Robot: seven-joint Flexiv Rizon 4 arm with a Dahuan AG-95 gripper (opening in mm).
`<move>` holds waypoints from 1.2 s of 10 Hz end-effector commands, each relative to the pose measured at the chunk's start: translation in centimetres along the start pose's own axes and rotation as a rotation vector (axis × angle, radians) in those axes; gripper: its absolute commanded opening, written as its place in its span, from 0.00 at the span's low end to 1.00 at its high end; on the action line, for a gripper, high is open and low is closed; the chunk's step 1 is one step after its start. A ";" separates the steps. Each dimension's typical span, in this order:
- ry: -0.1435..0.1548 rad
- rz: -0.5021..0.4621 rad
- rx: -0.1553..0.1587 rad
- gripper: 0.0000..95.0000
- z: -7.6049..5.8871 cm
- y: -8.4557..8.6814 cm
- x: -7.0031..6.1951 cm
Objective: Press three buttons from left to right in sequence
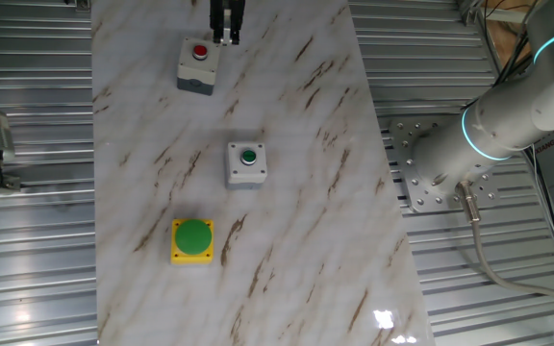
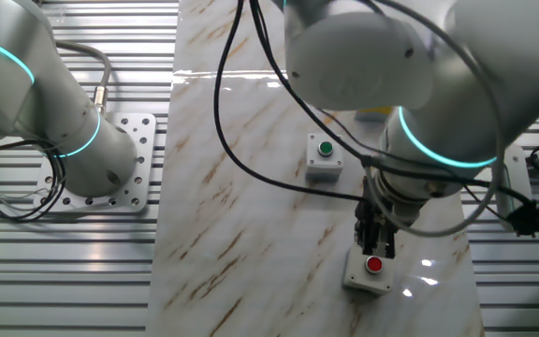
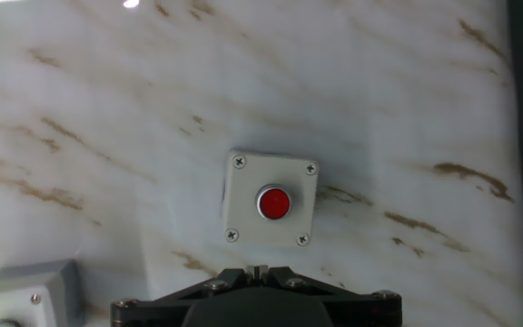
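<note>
The grey box with the small red button [image 1: 198,63] sits at the far end of the marble table, and it also shows in the other fixed view [image 2: 370,270] and in the middle of the hand view [image 3: 271,200]. The grey box with the dark-green button [image 1: 247,163] stands mid-table. The yellow box with the large green dome [image 1: 192,239] is nearest. My gripper [image 1: 225,38] hovers just above and beside the red-button box, apart from it. The fingertips [image 3: 257,270] stand apart and hold nothing.
The marble tabletop [image 1: 306,221] is narrow, with ribbed metal flooring on both sides. The arm's base plate [image 1: 431,163] stands to the right. A corner of the green-button box [image 3: 25,291] shows at the lower left of the hand view.
</note>
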State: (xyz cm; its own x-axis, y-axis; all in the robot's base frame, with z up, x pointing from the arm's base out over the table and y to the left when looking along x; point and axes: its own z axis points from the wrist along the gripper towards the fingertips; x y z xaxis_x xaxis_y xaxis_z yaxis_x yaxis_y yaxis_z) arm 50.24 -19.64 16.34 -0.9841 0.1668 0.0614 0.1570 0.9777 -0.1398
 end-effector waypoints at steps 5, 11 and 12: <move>0.053 0.046 -0.055 0.00 0.0 0.0 0.0; 0.078 0.045 -0.066 0.00 0.0 0.0 0.0; 0.079 0.041 -0.065 0.00 0.0 0.0 0.0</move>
State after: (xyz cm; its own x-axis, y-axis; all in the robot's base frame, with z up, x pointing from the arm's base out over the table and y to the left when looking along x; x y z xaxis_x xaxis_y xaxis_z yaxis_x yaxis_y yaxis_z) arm 50.46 -19.71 16.38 -0.9655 0.2164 0.1448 0.2078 0.9755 -0.0728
